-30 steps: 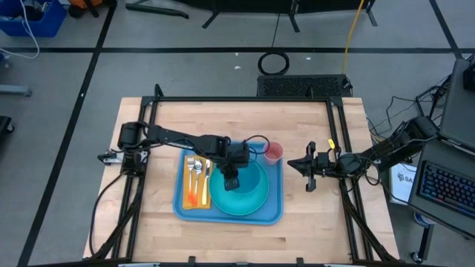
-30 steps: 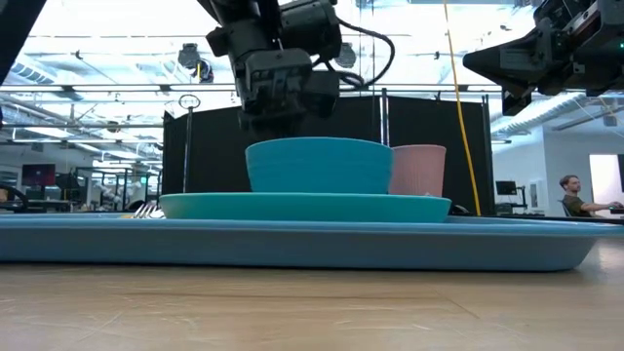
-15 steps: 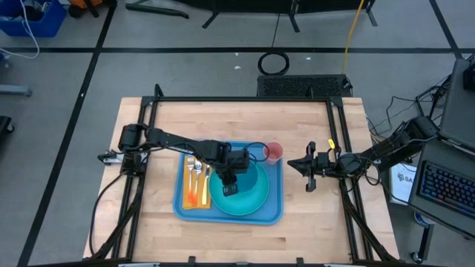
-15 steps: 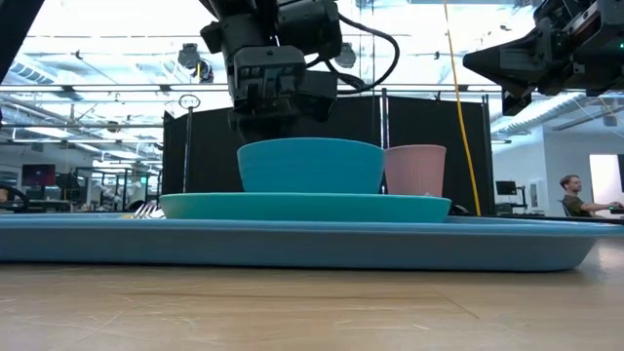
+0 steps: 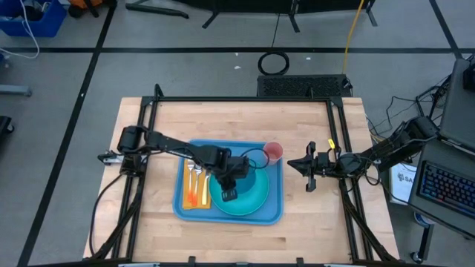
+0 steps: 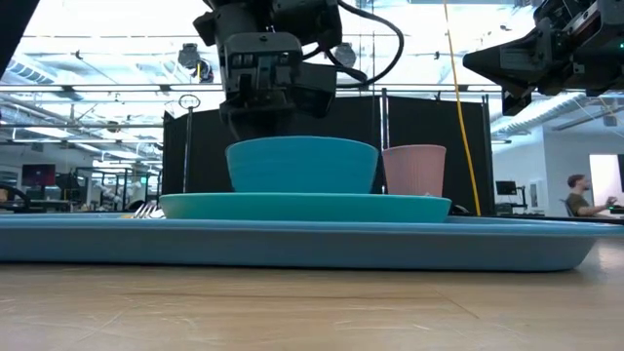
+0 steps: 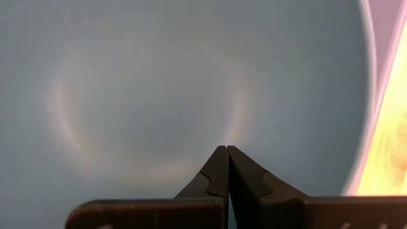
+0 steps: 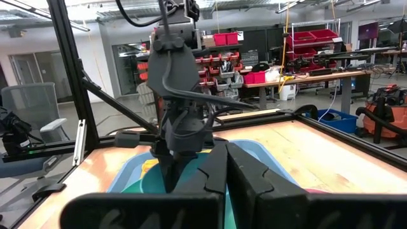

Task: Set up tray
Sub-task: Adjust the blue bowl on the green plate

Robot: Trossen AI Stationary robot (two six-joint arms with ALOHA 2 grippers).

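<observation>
The right gripper (image 8: pixel 226 166) has its two dark fingers pressed together, tips touching. Just beyond those tips the other dark arm (image 8: pixel 178 95) reaches down into a turquoise dish on the light-blue tray (image 8: pixel 267 156), which lies on the wooden table (image 8: pixel 343 159). Past them, shelves of red bins (image 8: pixel 254 60) line the room.

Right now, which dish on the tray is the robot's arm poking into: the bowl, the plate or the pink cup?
The bowl. The left arm's shut fingers point down into it; the pink cup stands beside it untouched, and the plate lies underneath.
</observation>
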